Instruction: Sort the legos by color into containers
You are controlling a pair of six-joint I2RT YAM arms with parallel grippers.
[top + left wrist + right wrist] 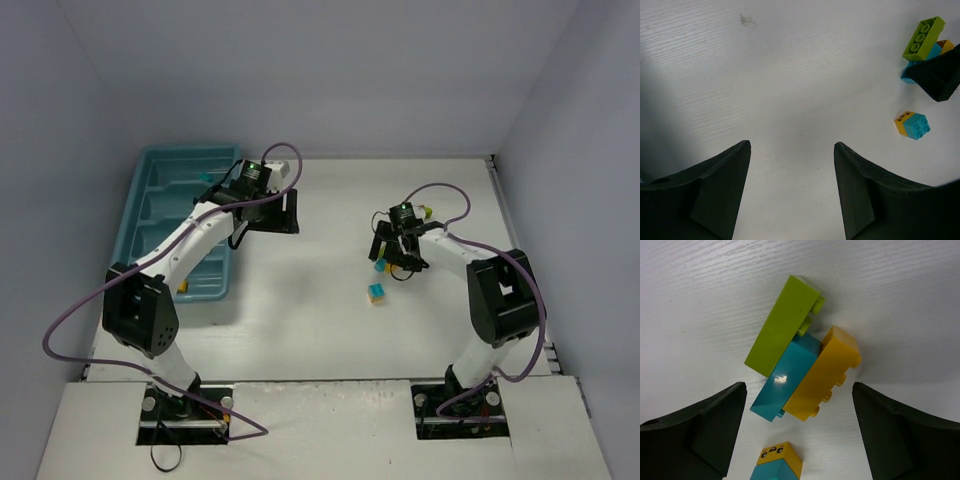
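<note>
A wide bare stretch of the surface [310, 320] is lying open between the two arms, and nothing is standing between the spread fingers of the left end effector [792, 190]. Three legos are crowding the gap between the parted fingers of the right end effector [797, 390]: a lime brick [782, 330], a cyan brick [782, 387] and an orange brick [822, 372], all touching. An orange-and-cyan pair [777, 462] is sitting just beside them. The teal tray [150, 195] is walling off the left side, with the left arm [190, 240] hanging over its right edge.

I log bench [790, 60]: white, matt w/ fine wood-grain texture; legos [785, 380]: smooth, glossy plastic; fingers [695, 430]: matt blk plastic; tray [185, 152]: smooth plastic.
</note>
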